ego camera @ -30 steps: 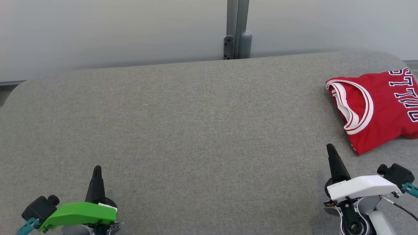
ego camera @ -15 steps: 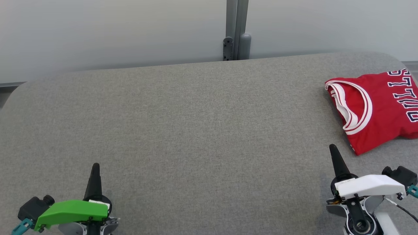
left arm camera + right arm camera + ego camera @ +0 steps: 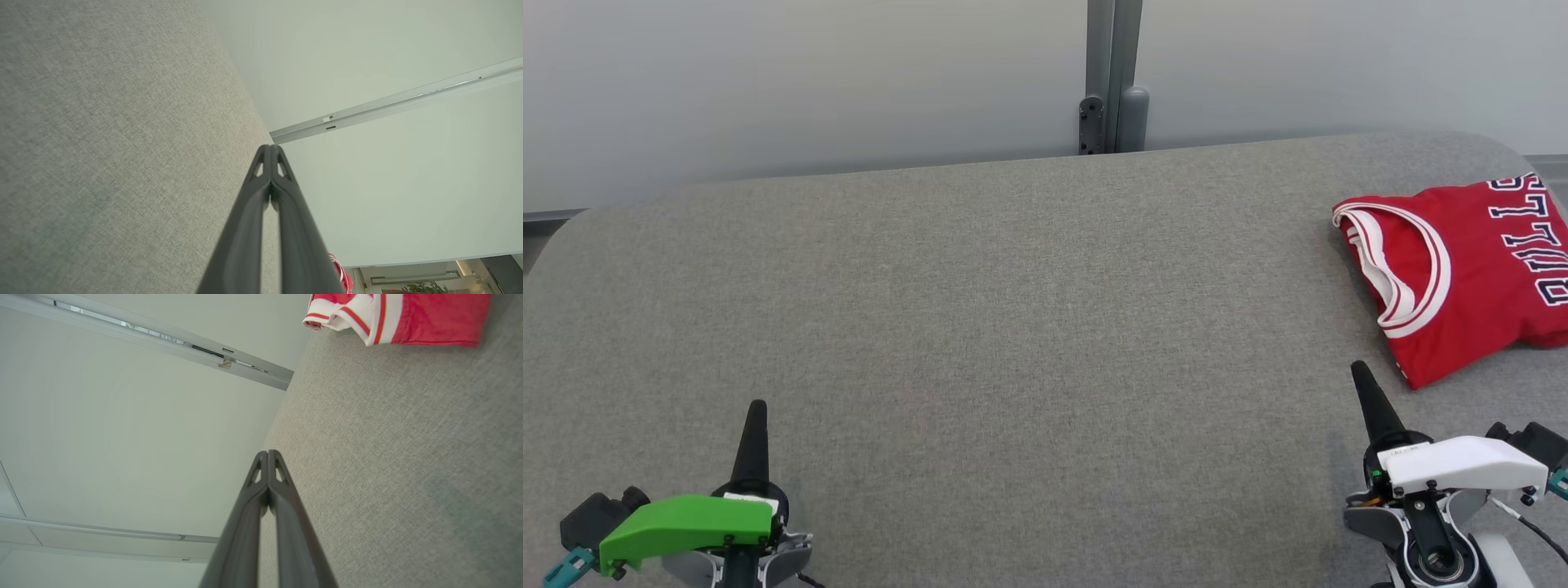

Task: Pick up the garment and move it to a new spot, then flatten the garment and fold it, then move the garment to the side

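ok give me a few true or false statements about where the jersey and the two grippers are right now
1. The red jersey lies on the right part of the grey table. True.
2. The right gripper is shut on the jersey. False: it is shut on nothing and sits just short of the jersey's near corner, not touching it.
3. The left gripper is shut and empty, over bare table. True.
4. The jersey is spread out flat in the middle of the table. False: it lies folded up near the right edge, its white-trimmed collar toward the table's middle.
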`<state>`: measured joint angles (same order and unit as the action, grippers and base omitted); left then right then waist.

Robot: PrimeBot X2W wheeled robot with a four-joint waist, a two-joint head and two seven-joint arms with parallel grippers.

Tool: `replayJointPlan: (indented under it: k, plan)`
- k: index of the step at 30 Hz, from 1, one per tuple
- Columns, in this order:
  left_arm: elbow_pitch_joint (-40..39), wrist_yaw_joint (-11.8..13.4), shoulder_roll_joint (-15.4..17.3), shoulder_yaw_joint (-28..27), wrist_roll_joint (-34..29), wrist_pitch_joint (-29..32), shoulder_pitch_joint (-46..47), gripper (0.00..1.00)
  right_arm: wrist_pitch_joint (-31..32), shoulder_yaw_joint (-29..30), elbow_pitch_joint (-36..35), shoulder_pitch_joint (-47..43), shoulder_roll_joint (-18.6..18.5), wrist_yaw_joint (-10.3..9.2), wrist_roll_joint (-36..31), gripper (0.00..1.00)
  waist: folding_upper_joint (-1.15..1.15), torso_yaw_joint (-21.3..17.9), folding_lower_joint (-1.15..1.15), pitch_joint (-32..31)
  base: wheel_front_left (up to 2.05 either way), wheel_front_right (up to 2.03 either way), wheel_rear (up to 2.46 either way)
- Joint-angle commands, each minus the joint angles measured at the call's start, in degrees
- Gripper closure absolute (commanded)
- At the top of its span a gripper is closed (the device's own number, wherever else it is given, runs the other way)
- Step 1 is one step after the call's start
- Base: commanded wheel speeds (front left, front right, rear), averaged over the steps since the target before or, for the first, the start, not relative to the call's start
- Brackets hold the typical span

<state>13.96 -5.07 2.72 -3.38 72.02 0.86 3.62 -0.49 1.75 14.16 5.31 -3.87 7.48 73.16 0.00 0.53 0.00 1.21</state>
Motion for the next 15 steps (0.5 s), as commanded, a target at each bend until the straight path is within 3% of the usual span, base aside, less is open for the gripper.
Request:
replayJointPlan:
  k: [1,15]
  plan:
    - [-0.27,-0.52,0.36,-0.33,1.51,0.33,1.33,1.0,0.49,0.36,-0.54,1.01,-0.26,0.03,1.27,1.0,0.0,-0.01,0.0,-0.03,0.0,0.0,0.0]
    - [-0.12,-1.29,0.38,-1.49,8.98,2.51,1.96,1.0,2.61,1.59,-0.47,1.01,-0.18,0.03,8.76,1.0,0.0,-0.19,0.0,-0.37,0.0,0.0,0.0]
